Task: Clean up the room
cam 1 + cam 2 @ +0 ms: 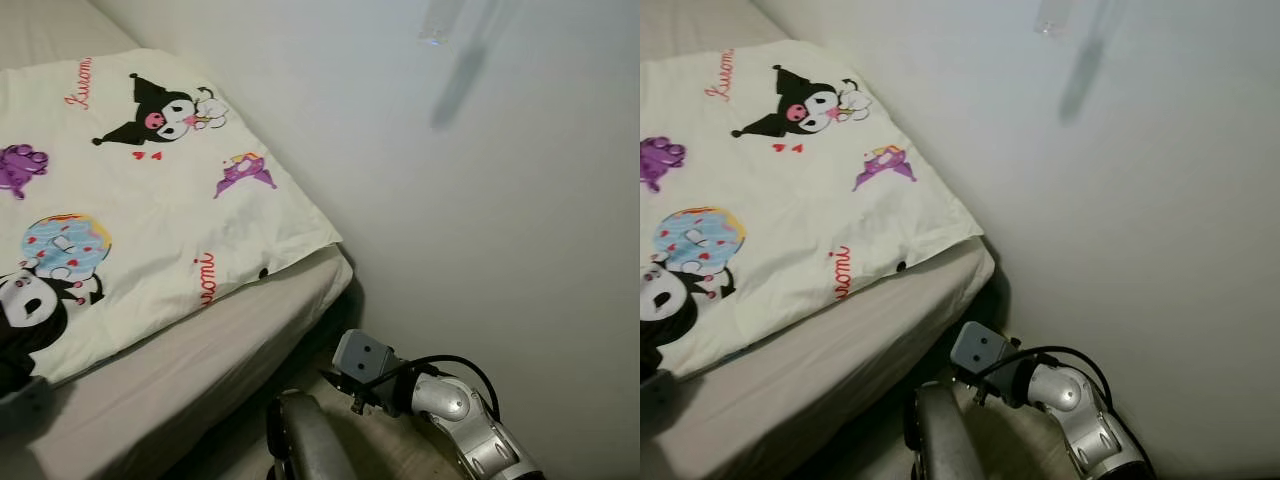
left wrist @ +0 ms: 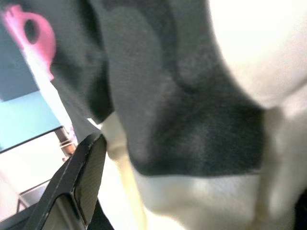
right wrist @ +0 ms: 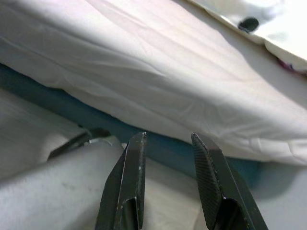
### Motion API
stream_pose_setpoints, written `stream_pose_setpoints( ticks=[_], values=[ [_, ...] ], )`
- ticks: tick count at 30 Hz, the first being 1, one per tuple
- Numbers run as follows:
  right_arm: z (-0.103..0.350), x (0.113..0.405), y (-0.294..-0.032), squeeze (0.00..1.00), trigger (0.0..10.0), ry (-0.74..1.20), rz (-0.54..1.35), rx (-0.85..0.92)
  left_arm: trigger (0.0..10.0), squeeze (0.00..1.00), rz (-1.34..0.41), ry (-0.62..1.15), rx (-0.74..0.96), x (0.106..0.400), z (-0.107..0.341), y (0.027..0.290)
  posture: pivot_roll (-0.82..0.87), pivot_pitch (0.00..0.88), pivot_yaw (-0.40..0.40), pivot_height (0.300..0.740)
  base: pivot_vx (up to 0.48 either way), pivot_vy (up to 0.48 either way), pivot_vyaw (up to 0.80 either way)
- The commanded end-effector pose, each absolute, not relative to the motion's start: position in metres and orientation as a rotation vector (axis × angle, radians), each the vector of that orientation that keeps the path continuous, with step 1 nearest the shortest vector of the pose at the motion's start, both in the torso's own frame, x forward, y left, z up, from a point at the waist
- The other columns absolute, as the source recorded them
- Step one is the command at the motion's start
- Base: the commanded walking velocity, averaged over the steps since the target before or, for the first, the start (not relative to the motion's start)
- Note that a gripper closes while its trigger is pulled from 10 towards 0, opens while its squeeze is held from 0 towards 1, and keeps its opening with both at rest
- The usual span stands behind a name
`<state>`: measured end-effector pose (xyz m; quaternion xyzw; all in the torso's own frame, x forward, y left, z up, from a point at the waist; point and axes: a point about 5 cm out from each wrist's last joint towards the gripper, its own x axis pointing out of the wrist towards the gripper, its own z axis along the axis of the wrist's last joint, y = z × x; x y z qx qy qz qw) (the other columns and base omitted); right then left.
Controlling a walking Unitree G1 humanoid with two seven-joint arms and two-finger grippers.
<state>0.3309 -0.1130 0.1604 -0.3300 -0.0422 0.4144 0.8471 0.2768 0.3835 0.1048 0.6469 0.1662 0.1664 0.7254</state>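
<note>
Silver right arm (image 1: pixel 470 420), black cable, black-fingered claw (image 3: pixel 165 158)

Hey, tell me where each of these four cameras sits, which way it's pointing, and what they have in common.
Left eye: on the head, looking down at the bed, its cartoon quilt and the wall; right arm low in frame.
Right eye: beside it, same scene, slightly shifted.
Left wrist: pressed close to black-and-white fabric; one black finger shows.
Right wrist: looks along the right claw, fingers apart, at the bed's edge.
Shared: right wrist and both eyes see the quilt's corner.
</note>
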Motion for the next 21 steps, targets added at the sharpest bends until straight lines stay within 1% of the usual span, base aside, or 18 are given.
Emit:
stream_pose_setpoints(
  ticks=[1,5,9,11,13,15,16,17,18,21],
  values=[
    [0.148,0.327,-0.113,0.0,10.0,-0.048,0.891,-0.683,10.0,0.0,0.205,0.381,1.413,0.271,0.072,0.359,-0.27,0.515,-0.133,0.571,0.0,0.0,0.0],
    [0.147,0.326,-0.111,0.0,10.0,-0.049,0.896,-0.683,10.0,0.0,0.191,0.363,1.398,0.273,0.066,0.349,-0.28,0.509,-0.125,0.571,0.0,0.0,0.0],
    [0.147,0.325,-0.111,0.0,10.0,-0.048,0.897,-0.683,10.0,0.0,0.207,0.369,1.381,0.272,0.063,0.348,-0.28,0.508,-0.122,0.571,0.0,0.0,0.0],
    [0.147,0.326,-0.112,0.0,10.0,-0.047,0.888,-0.681,10.0,0.0,0.251,0.398,1.384,0.267,0.066,0.358,-0.27,0.51,-0.116,0.571,0.0,0.0,0.0],
    [0.147,0.326,-0.112,0.0,10.0,-0.047,0.888,-0.681,10.0,0.0,0.251,0.398,1.384,0.267,0.066,0.358,-0.27,0.51,-0.116,0.571,0.0,0.0,0.0],
    [0.147,0.327,-0.113,0.0,10.0,-0.045,0.88,-0.675,10.0,0.0,0.292,0.421,1.393,0.262,0.069,0.368,-0.27,0.511,-0.114,0.571,0.0,0.0,0.0],
    [0.147,0.327,-0.113,0.0,10.0,-0.045,0.88,-0.675,10.0,0.0,0.292,0.421,1.393,0.262,0.069,0.368,-0.27,0.511,-0.114,0.571,0.0,0.0,0.0],
    [0.146,0.327,-0.112,0.0,10.0,-0.046,0.879,-0.672,10.0,0.0,0.321,0.44,1.396,0.258,0.072,0.375,-0.27,0.51,-0.111,0.571,0.0,0.0,0.0],
    [0.146,0.327,-0.112,0.0,10.0,-0.046,0.879,-0.672,10.0,0.0,0.321,0.44,1.396,0.258,0.072,0.375,-0.27,0.51,-0.111,0.571,0.0,0.0,0.0],
    [0.146,0.326,-0.11,0.0,10.0,-0.047,0.881,-0.668,10.0,0.0,0.425,0.495,1.389,0.245,0.079,0.396,-0.26,0.506,-0.11,0.571,0.0,0.0,0.0]
  ],
)
